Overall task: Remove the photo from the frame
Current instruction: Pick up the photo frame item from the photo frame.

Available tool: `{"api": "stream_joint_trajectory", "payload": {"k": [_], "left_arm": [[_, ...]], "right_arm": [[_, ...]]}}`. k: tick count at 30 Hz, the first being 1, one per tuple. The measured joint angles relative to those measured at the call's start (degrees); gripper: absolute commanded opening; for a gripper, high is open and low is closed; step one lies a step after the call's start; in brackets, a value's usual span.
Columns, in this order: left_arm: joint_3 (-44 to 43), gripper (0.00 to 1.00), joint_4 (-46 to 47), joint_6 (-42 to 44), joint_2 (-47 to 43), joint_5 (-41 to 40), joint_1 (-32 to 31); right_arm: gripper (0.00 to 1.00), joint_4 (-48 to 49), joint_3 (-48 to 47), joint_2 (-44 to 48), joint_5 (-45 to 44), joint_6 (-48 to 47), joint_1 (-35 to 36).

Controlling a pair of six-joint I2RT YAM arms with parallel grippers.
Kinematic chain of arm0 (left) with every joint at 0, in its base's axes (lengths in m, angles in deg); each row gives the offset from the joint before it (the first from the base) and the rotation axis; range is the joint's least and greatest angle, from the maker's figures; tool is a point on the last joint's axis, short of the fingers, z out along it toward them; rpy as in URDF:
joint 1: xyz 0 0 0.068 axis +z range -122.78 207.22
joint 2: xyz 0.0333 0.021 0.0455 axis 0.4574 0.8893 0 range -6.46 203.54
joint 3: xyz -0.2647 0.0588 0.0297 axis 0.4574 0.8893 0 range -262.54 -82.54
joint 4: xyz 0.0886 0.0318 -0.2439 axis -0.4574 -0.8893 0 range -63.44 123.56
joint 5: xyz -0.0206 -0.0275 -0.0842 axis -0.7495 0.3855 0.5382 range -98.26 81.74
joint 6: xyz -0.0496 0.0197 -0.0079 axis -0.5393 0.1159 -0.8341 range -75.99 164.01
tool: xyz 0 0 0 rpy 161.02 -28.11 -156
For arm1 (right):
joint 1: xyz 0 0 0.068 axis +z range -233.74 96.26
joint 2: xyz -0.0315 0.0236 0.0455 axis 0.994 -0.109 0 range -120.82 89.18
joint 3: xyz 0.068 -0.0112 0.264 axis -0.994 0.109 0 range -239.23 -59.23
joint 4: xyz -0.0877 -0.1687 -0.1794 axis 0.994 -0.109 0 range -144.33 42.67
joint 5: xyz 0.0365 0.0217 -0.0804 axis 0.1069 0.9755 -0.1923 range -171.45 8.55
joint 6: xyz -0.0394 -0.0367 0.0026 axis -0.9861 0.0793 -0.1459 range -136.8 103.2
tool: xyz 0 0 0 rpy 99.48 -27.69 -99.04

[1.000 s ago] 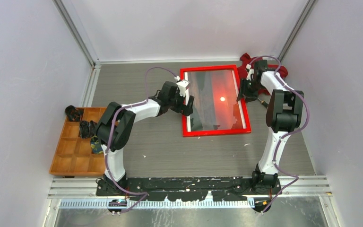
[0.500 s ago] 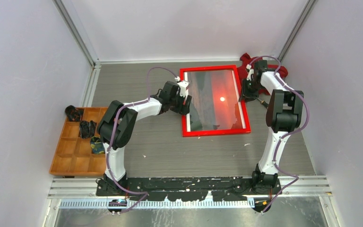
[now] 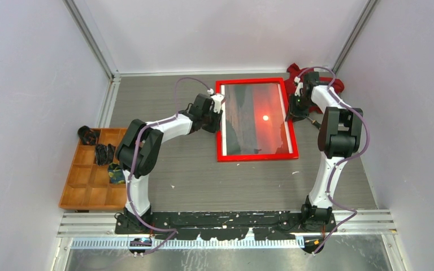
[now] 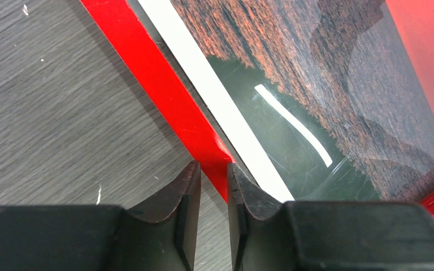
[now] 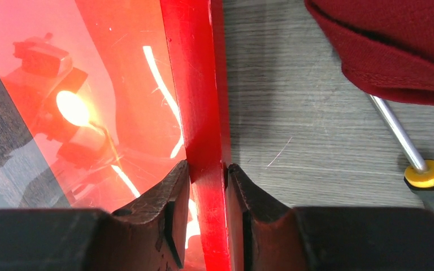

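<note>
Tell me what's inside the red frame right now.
The sunset photo fills the frame, with white strips along its sides. Whatever lies beneath the photo is covered.

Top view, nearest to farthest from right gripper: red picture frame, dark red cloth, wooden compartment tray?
1. Thin red rectangular picture frame: its right rail sits inside the right gripper.
2. Crumpled dark red cloth: far right corner, just behind it.
3. Brown wooden compartment tray: left side, far across.

The top camera looks steeply down from the near side. Each wrist camera, close in, faces past its fingertips (image 4: 187, 186) onto the thin bright red rectangular frame (image 3: 257, 156) all three share.
</note>
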Motion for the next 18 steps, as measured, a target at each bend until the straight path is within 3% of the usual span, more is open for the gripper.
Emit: {"api": "stream_joint_trajectory", "payload": {"k": [3, 5, 7, 10, 14, 18], "left_arm": [[-0.85, 0.16, -0.76, 0.17, 0.33, -0.07, 0.26], [-1.36, 0.19, -1.38, 0.37, 0.44, -0.28, 0.33], [-1.53, 0.39, -1.64, 0.37, 0.50, -0.24, 0.37], [-1.88, 0.59, -2.10, 0.17, 0.74, 0.24, 0.15], [-2.58, 0.60, -2.89, -0.50, 1.53, 0.33, -0.28], [-3.98, 0.50, -4.20, -1.46, 2.80, -0.76, -0.35]], "right_arm": [[0.09, 0.13, 0.00, 0.00, -0.04, 0.02, -0.07], [0.09, 0.20, 0.02, 0.00, -0.07, 0.02, -0.07], [0.09, 0.37, 0.24, 0.17, -0.07, 0.02, -0.07], [0.09, 0.61, 0.94, 0.85, 0.04, 0.09, 0.02], [0.10, 0.74, 1.36, 0.94, 0.04, 0.15, 0.13], [0.10, 0.81, 1.42, 0.94, 0.04, 0.28, 0.24]]}}
